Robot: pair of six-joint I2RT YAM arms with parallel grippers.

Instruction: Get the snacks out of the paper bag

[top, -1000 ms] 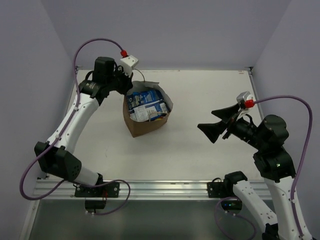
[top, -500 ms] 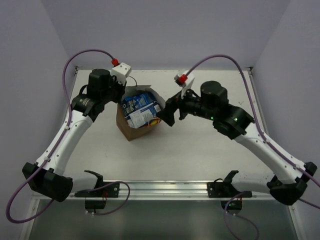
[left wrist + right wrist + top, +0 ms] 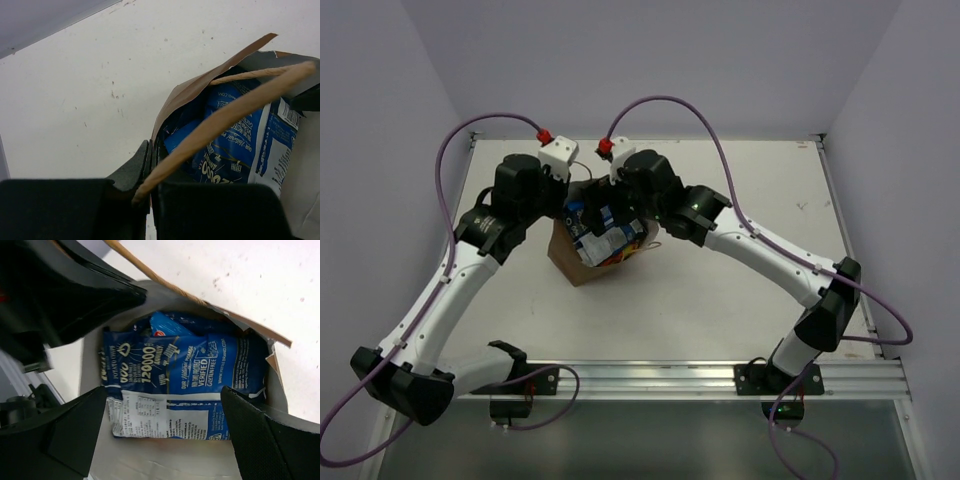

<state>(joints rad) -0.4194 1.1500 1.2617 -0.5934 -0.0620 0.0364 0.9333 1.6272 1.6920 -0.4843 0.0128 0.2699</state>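
The brown paper bag point(image 3: 572, 266) stands at the back left of the table, mouth up. My left gripper point(image 3: 567, 206) is shut on its left rim point(image 3: 200, 89), and the paper handle point(image 3: 235, 107) runs up out of the jaws. My right gripper point(image 3: 616, 214) hangs open over the bag's mouth. In the right wrist view, the right gripper point(image 3: 162, 395) has one finger on either side of a blue chip bag point(image 3: 185, 365) that lies on top of the snacks. A small blue wrapper point(image 3: 167, 325) peeks out behind it. Other snacks are hidden underneath.
The white table point(image 3: 740, 200) is bounded by lilac walls at the back and both sides. An aluminium rail point(image 3: 650, 378) runs along the near edge. Purple cables point(image 3: 670, 102) arch over both wrists above the bag.
The right arm has swung from the right side of the table to over the bag's mouth, jaws still open. The left gripper has kept its hold, and the bag has shifted slightly left.
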